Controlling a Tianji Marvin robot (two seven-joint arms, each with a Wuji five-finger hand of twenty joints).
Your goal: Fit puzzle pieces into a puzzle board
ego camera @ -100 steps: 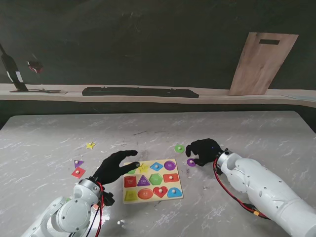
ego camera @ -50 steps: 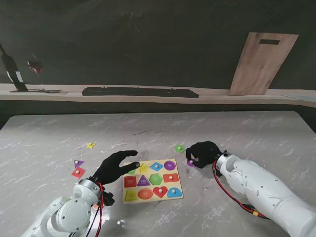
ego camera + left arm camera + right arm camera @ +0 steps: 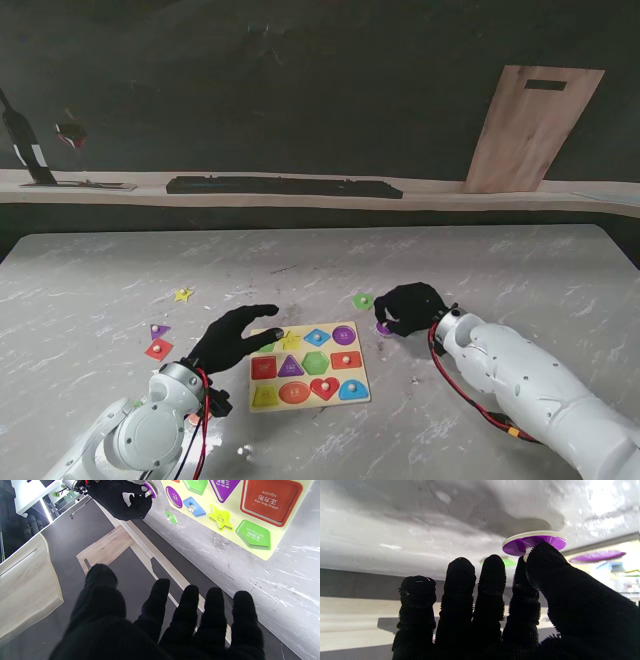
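Grey marbled table (image 3: 300, 260), dark wall behind, wooden board (image 3: 530, 128) leaning, yellow puzzle board (image 3: 308, 365)

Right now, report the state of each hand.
Left hand: open, fingers spread, holding nothing.
Right hand: shut on the round purple puzzle piece, pinching its knob.

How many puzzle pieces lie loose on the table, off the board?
5: yellow star, purple piece and red piece on my left; green piece and purple disc at the right hand. Others may be hidden.
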